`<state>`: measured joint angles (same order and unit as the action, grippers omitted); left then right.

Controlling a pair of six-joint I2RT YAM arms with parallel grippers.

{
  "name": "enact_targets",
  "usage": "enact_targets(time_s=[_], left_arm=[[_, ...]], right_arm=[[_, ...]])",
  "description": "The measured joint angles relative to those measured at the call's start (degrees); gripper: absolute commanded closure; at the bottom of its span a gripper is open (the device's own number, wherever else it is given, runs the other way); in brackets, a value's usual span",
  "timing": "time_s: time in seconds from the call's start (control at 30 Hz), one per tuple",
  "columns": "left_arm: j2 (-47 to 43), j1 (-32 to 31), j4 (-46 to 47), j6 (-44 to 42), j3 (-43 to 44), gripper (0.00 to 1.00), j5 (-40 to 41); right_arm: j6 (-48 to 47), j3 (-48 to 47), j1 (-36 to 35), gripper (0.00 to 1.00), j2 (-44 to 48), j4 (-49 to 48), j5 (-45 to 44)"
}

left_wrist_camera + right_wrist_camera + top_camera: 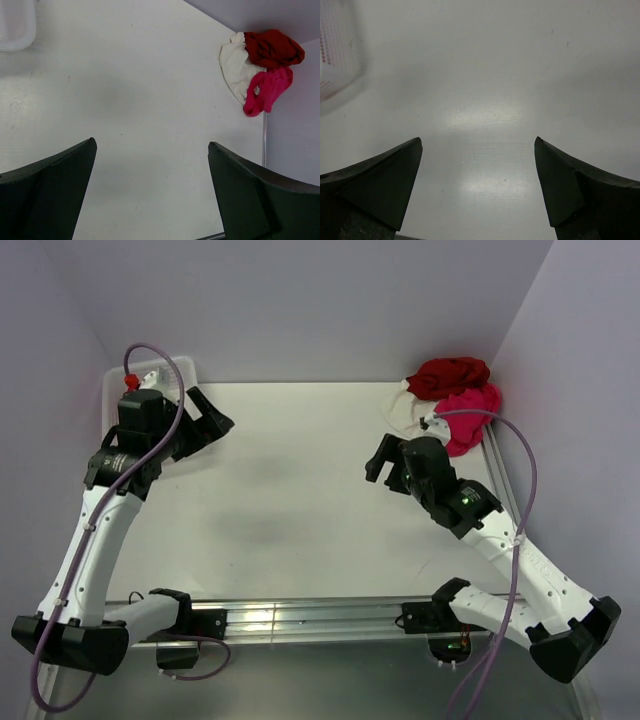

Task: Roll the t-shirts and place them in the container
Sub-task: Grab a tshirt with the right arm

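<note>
Three t-shirts [452,390] lie bunched together in the far right corner of the counter [300,500], up against the wall. The dark red one [447,375] is at the back, the hot pink one [470,418] is nearer, and the cream-white one [400,408] is on their left, all touching. The left arm [140,440] hangs over the far left corner, just in front of a white mesh basket [180,365], its jaws spread wide with nothing between them. The right arm [450,490] hovers near the shirts, its jaws equally wide apart and holding nothing.
</note>
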<state>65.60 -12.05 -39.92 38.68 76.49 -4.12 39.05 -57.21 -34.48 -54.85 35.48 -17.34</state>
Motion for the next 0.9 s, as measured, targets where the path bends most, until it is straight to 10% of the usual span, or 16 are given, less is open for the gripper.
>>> enact_targets(time_s=[0.5,0.9], left_arm=[[10.86,0.24,-2.93,5.38,3.48,0.01,-12.09],[10.40,0.24,-1.86,6.80,-1.62,0.01,-16.94]], right_arm=[[5.01,-14.67,30.95,0.02,-33.24,-4.72,0.98],[15.39,-41.40,36.54,0.07,-62.14,-7.63,3.82]])
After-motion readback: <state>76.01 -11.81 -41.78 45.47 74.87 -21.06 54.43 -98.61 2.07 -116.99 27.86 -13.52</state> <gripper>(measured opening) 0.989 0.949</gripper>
